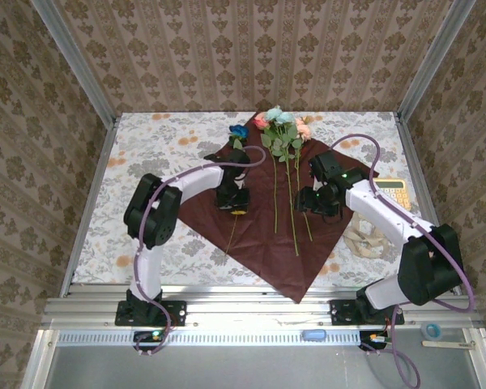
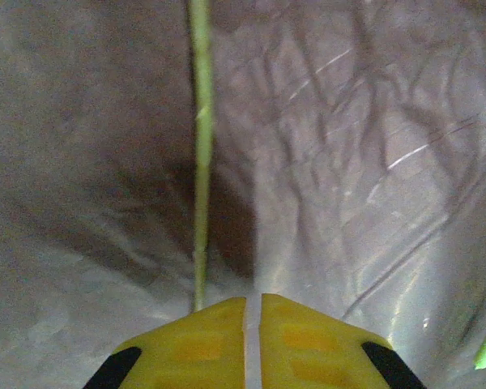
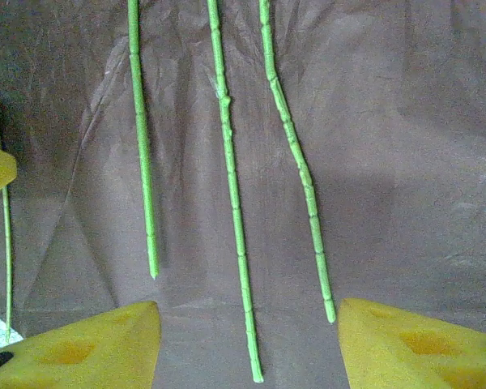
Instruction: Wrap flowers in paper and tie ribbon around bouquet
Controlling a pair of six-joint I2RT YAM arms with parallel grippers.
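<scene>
Item one: the desk (image 1: 146,162) carries the paper (image 1: 259,251), spread flat as a diamond, evidently for rolling. Three of the flowers (image 1: 285,130) lie along the paper's middle, heads past its far corner. A blue flower (image 1: 239,131) lies apart toward its left corner. The ribbon (image 1: 364,239) is heaped off the paper's right edge, presumably for tying later. The right jaws stand wide over the three stem ends. The left jaws are closed at the blue flower's stem, but I cannot tell if they pinch it.
</scene>
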